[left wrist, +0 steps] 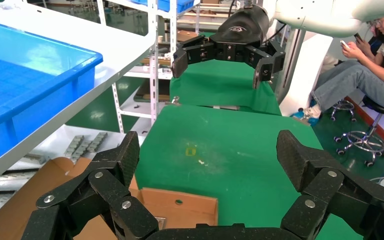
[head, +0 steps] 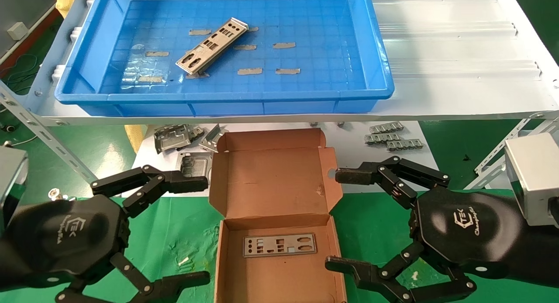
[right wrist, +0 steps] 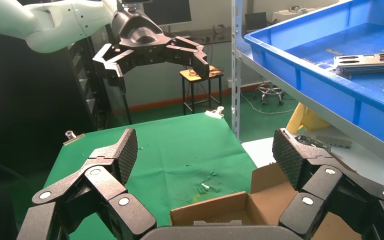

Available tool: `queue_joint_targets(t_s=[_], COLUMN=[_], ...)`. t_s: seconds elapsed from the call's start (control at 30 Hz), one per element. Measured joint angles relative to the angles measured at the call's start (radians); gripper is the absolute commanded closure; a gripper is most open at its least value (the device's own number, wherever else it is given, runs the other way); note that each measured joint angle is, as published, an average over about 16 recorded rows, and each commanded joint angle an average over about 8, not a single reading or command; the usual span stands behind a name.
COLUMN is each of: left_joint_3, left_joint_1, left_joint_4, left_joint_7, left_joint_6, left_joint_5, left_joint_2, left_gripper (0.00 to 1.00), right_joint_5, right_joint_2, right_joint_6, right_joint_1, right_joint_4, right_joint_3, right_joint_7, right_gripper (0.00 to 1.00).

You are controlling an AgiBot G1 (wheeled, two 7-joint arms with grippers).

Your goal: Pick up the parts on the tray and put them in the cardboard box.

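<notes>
Nearest us, both grippers hang spread wide and hold nothing — the left gripper [head: 194,226] and the right gripper [head: 337,219] flank the cardboard box [head: 275,198] on the green desk's far edge, one part [head: 279,244] already flat inside. Farther off, on the raised shelf, the blue tray [head: 375,71] keeps one last part [head: 212,45] (left of centre, long axis diagonal) — we judge the left arm nearer.
</notes>
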Motion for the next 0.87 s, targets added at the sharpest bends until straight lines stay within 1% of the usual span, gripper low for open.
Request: queue_joint_targets(t_s=[0.87], left_joint_3=[0.000], left_joint_1=[0.000], left_joint_4=[0.000], left_joint_7=[0.000], left_joint_6=[0.000], left_joint_5=[0.000], left_joint_2=[0.000], left_gripper=[0.00], right_joint_5=[0.000], right_joint_2=[0.000], right_joint_6=[0.000], right_joint_1=[0.000], right_joint_4=[0.000], right_joint_3=[0.000], right_joint_7=[0.000], right_gripper=[0.00])
